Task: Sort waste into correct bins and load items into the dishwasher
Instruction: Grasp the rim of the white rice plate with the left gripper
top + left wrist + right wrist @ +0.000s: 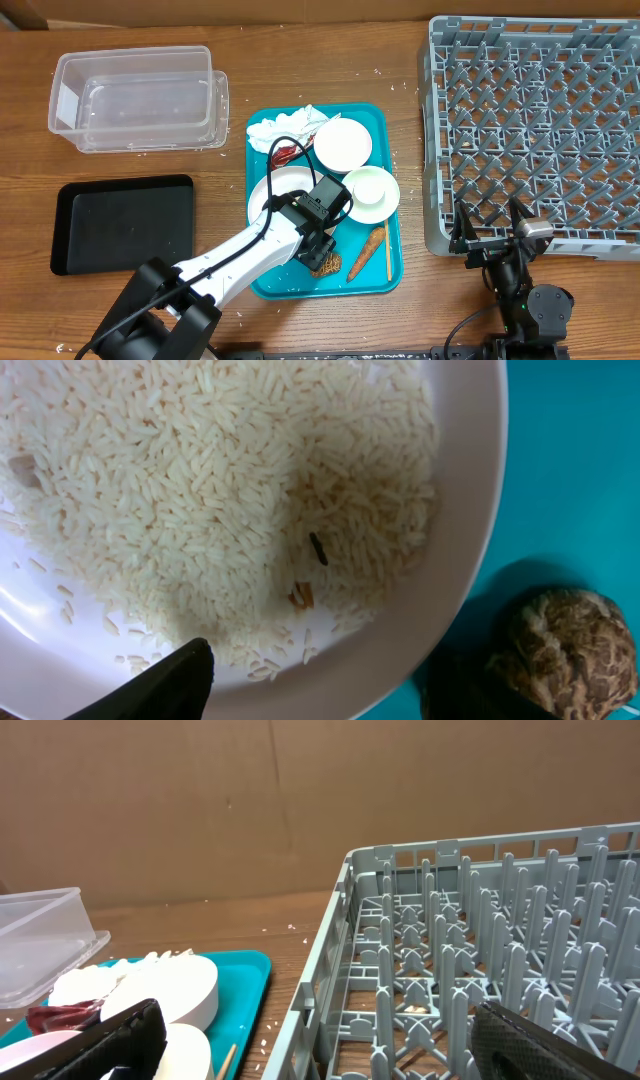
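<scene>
While L fingers [175, 678] straddle plate's rim, brown lump [560, 650] lies beside plate [470, 510].

- One teal tray [362, 282] is sitting mid-table and serving as the landmark.
- Three white dishes are resting on the teal tray: one plate [278, 186] and two round bowls [343, 143].
- One heap of rice [200, 490] is lying in that plate.
- One crumpled napkin [285, 127], one red wrapper [287, 154], one carrot piece [372, 246], one brown lump [326, 265] and one thin stick [388, 256] are lying on the teal tray.
- One clear tub [135, 98] and one black tray [122, 222] are sitting left of the teal tray.
- One grey dish rack [535, 130] is standing right of it.
</scene>
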{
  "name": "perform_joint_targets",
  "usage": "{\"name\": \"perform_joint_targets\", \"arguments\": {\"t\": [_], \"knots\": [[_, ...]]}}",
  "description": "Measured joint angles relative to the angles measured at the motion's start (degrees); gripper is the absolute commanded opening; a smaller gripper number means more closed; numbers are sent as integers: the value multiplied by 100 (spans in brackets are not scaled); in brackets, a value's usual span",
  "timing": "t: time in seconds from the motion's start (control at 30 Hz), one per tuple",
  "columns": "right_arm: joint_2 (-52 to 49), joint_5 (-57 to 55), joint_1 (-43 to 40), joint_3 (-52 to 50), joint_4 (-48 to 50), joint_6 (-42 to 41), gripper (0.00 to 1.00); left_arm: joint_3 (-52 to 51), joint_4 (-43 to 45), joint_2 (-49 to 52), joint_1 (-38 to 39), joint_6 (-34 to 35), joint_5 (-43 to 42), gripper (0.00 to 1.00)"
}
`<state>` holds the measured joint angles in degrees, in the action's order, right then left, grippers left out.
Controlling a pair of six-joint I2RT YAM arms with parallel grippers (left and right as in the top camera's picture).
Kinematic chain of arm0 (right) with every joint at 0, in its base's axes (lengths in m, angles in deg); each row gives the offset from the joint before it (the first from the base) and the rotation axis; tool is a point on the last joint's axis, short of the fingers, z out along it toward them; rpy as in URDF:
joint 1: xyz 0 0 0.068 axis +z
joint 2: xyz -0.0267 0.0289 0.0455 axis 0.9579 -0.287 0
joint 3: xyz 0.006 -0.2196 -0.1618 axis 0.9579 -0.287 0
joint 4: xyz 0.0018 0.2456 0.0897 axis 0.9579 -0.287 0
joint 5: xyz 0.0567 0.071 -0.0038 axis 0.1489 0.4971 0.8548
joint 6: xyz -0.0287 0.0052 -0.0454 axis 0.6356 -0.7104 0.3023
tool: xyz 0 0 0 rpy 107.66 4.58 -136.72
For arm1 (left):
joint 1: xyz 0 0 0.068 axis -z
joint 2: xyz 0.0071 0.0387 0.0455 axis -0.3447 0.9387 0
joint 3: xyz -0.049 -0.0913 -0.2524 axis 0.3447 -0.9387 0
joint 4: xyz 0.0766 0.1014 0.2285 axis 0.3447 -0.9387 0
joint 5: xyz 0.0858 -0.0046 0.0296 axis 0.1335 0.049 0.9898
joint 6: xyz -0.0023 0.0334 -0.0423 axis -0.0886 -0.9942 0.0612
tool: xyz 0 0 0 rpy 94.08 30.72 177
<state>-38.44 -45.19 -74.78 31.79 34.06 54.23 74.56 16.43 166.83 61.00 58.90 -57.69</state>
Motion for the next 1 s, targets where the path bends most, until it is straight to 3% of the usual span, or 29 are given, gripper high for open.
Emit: {"name": "perform_joint_targets", "arguments": {"t": [1.0], "knots": [[0,0,0,0,0,2,100,-229,153,2,4,-66,26,16]]}}
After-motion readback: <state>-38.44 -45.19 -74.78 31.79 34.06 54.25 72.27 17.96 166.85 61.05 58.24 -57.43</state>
